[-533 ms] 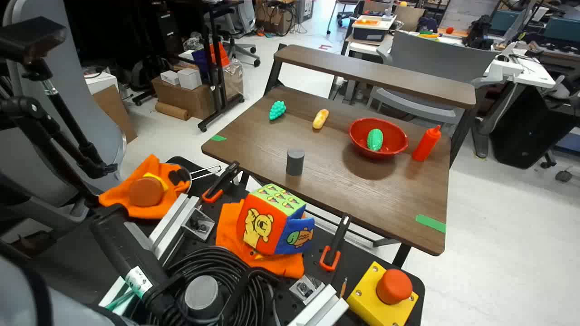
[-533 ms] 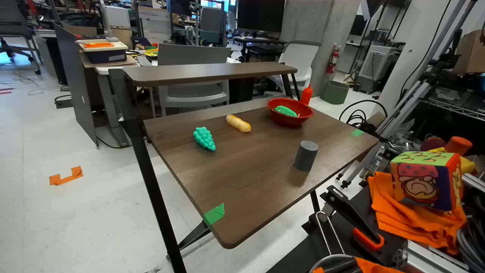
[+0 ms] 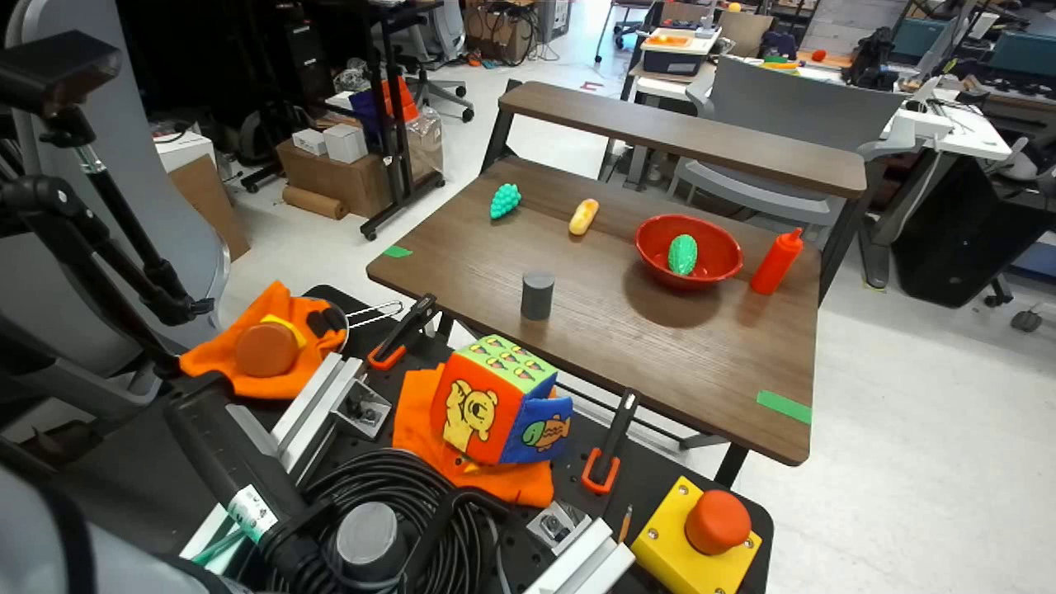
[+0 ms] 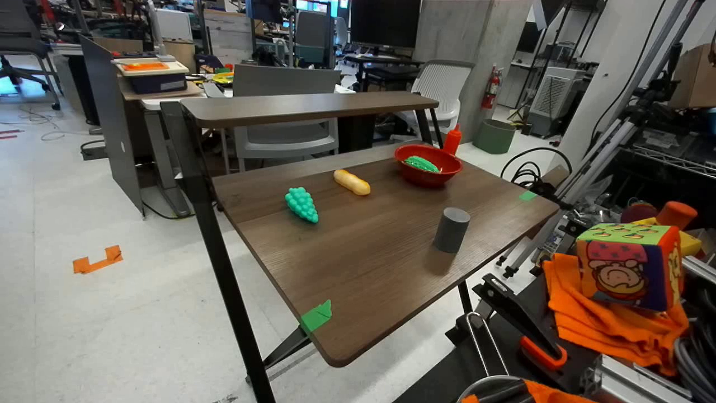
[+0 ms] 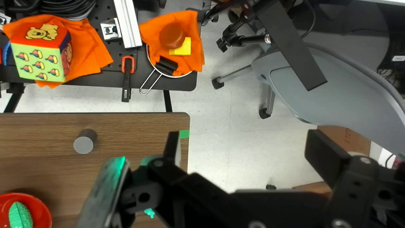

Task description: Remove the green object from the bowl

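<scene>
The green object [image 3: 682, 254] is a bright light-green ridged lump. It lies inside the glossy red bowl [image 3: 703, 280] on the brown table; an exterior view also shows the green object [image 4: 420, 164] in the bowl [image 4: 428, 178]. In the wrist view the bowl [image 5: 42, 212] is cut off at the lower left corner, with the green object [image 5: 19, 216] in it. My gripper [image 5: 246, 148] shows only in the wrist view. Its fingers are wide apart with nothing between them. It is well away from the bowl, above the floor past the table's end.
On the table stand a grey cylinder [image 3: 537, 295], a teal grape bunch [image 3: 505, 201], a yellow bread-like piece [image 3: 583, 217] and a red squeeze bottle [image 3: 777, 261] close beside the bowl. A raised shelf [image 3: 685, 136] spans the table's far edge. A soft cube [image 3: 499, 404] sits on the black base.
</scene>
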